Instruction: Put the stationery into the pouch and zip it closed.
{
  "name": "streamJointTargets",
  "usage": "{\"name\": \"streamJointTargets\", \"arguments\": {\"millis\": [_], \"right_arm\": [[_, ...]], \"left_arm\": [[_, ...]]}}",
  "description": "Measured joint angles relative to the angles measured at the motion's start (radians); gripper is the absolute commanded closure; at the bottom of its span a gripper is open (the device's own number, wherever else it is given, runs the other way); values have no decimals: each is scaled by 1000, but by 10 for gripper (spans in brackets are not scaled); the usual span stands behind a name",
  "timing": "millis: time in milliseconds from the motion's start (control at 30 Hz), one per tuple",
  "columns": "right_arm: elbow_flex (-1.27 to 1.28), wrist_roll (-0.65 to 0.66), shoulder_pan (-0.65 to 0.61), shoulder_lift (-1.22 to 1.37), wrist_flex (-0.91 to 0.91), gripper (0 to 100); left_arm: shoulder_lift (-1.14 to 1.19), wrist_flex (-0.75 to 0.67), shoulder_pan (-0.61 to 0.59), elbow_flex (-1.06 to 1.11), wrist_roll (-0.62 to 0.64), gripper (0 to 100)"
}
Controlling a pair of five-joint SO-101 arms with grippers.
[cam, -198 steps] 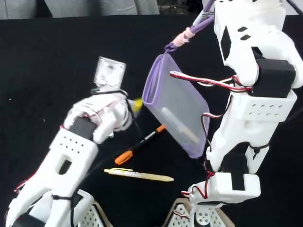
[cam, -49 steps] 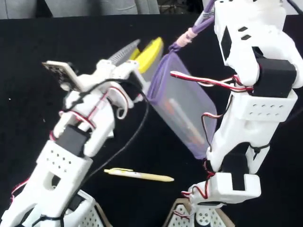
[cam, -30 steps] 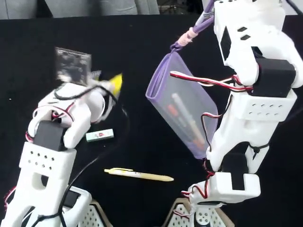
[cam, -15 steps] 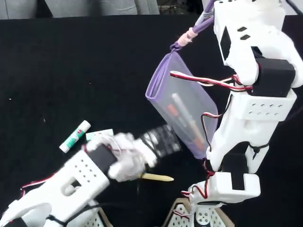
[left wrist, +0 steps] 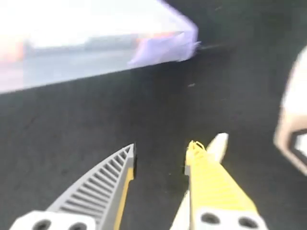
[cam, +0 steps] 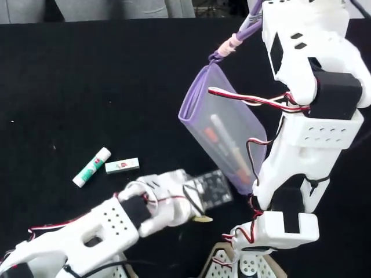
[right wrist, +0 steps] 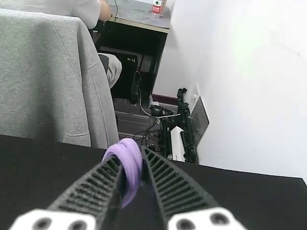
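A clear pouch with purple trim (cam: pixel 223 136) hangs tilted above the table by its purple strap (cam: pixel 232 41). My right gripper (right wrist: pixel 132 160) is shut on that strap (right wrist: pixel 127 167). Inside the pouch lie pens, one with orange on it (cam: pixel 232 152). My left arm (cam: pixel 116 223) lies low at the table's front, below the pouch (left wrist: pixel 96 48). Its gripper (left wrist: pixel 160 155) is open just above the table. A pale yellow pen (left wrist: pixel 218 143) lies under and beside the yellow finger (left wrist: pixel 211 182), its tip (cam: pixel 203 219) poking out past the wrist.
A green and white glue stick (cam: pixel 91 167) and a small white eraser (cam: pixel 122 165) lie on the black table (cam: pixel 87 87) to the left. The right arm's white body (cam: pixel 307 127) stands tall on the right. A wrist camera board (cam: pixel 210 190) sits over the left gripper.
The orange pen went from the table into the pouch. My left arm then swung away from the pouch's mouth and came down at the front over the yellow pen, uncovering glue stick and eraser.
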Motion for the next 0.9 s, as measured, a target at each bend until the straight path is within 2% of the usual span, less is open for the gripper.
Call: {"name": "streamJointTargets", "arguments": {"millis": [100, 267, 567, 700, 900], "right_arm": [[0, 0, 0, 0, 0, 988], [0, 0, 0, 0, 0, 988], [0, 0, 0, 0, 0, 988], [0, 0, 0, 0, 0, 988], [0, 0, 0, 0, 0, 988]], "left_arm": [[2, 0, 48, 11, 0, 815], [95, -6, 52, 6, 2, 815], [488, 72, 61, -238, 6, 816], [575, 120, 64, -315, 8, 816], [667, 112, 64, -351, 8, 820]]}}
